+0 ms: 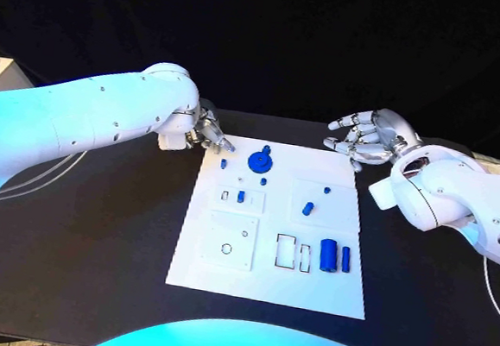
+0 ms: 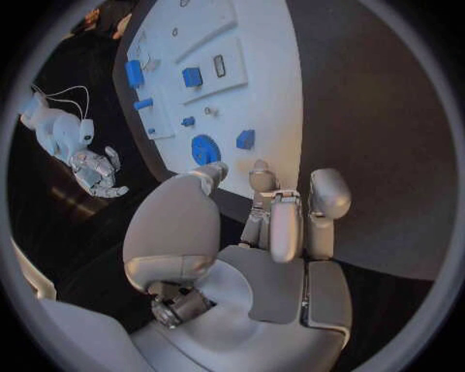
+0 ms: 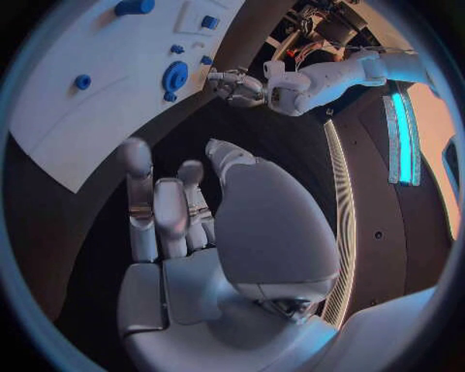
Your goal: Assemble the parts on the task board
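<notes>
Hovering left hand (image 1: 206, 132), fingers spread, holds nothing; task board (image 1: 219, 264) just beyond fingertips. Right hand (image 1: 366, 135) likewise loosely spread, apparently holding nothing. No legible writing.

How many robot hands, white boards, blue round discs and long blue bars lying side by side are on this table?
Robot hands: 2, the left robot hand and the right robot hand
White board: 1
Blue round disc: 1
Long blue bars: 2
Total: 6
</notes>
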Controlling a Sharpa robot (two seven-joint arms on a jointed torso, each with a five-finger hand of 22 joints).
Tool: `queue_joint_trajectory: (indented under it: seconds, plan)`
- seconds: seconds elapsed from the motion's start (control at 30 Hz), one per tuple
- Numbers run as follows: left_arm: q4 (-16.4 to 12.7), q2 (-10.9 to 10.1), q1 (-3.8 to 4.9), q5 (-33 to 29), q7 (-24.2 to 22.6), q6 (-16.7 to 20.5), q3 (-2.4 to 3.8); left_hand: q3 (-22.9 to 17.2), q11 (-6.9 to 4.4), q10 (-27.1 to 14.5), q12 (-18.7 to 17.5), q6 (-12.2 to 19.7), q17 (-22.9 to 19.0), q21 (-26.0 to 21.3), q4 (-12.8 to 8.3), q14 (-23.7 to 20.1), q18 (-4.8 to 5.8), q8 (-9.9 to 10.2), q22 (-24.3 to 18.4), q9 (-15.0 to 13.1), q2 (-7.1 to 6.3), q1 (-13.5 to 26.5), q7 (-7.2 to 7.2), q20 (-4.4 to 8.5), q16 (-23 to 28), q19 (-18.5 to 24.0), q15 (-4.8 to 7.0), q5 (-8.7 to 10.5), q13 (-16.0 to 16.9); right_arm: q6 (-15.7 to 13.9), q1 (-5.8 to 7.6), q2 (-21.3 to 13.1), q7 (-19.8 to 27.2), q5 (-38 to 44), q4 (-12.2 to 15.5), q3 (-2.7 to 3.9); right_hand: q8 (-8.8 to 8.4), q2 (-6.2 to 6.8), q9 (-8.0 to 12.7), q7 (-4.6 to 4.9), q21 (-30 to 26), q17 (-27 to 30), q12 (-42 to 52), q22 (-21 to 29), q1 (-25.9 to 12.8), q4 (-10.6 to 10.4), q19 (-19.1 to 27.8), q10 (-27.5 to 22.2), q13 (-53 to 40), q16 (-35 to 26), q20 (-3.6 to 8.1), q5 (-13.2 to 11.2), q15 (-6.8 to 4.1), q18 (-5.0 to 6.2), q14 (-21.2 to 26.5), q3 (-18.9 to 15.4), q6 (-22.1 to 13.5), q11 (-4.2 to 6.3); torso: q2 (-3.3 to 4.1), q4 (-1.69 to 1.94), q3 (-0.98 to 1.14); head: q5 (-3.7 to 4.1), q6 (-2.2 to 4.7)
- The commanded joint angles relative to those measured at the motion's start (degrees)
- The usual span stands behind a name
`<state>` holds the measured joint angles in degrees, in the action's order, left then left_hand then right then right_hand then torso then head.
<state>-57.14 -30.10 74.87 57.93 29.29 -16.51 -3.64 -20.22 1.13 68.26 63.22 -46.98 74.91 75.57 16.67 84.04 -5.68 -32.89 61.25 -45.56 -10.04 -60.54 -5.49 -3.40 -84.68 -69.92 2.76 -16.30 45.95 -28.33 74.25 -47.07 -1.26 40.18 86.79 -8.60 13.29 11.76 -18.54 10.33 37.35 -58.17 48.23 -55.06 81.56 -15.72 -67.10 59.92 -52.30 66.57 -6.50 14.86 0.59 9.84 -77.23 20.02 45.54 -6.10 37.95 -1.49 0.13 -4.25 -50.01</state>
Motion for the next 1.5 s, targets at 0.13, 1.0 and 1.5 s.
queue_joint_trajectory:
  seconds: [0.13, 1.0, 1.5]
  plan:
    - [0.4, 0.3, -0.07, -0.9, -1.0, -2.2, -0.17, 0.3, 0.07, -0.3, -0.3, 0.2, 3.5, -0.2, 0.1, 2.5, -0.48, 0.4, 0.0, 0.1, 0.12, -0.3, -0.02, -0.38, 0.2, 0.0, -0.46, -0.05, 0.0, -3.2, 0.00, 0.3, 6.0, -6.2, -0.5, 0.02, 1.60, 1.48, -0.5, 1.20, -13.9, 17.5, -14.0, 10.1, -0.2, 0.0, 6.0, -7.4, 12.8, -23.6, -1.51, 0.6, 1.71, 0.42, 11.0, 3.8, -1.9, -0.65, -0.08, 0.08, 0.01, -0.11, 0.01]
    - [0.7, 1.1, -0.62, -1.6, -1.1, -4.7, -0.89, 0.3, 0.14, -0.5, -0.2, -0.3, 3.7, -0.3, -0.2, 2.5, -0.54, 0.8, -0.1, 1.0, 0.61, -2.3, -0.09, -0.67, 0.0, 0.2, -0.58, -0.13, -0.2, -5.4, 0.00, 1.0, 13.7, -15.4, -1.3, 0.00, 3.56, 1.12, 1.1, 4.03, -33.6, 34.4, -31.0, 32.9, -4.4, 6.6, 13.1, -6.3, 43.8, -55.4, -7.57, 0.9, 7.30, 0.62, 20.3, 8.7, -3.3, -4.52, -0.06, 0.02, 0.01, -0.19, 0.01]
    - [0.9, 1.2, -0.67, -1.6, -0.9, -4.5, -1.08, -0.1, 0.06, -0.4, 0.1, -1.0, 3.9, -0.3, -0.3, 2.5, -0.53, 0.9, 0.1, 1.7, 1.77, -4.1, 0.03, -0.76, -0.1, 0.1, -0.55, -0.22, -0.2, -5.2, 0.00, 1.1, 13.5, -15.8, -1.4, -0.01, 3.36, 0.91, 1.3, 4.19, -33.7, 35.2, -31.4, 33.9, -4.7, 7.0, 13.1, -6.2, 44.8, -56.0, -7.66, 1.0, 7.40, 0.61, 20.1, 8.9, -3.4, -4.66, -0.10, 0.02, 0.03, -0.16, 0.01]
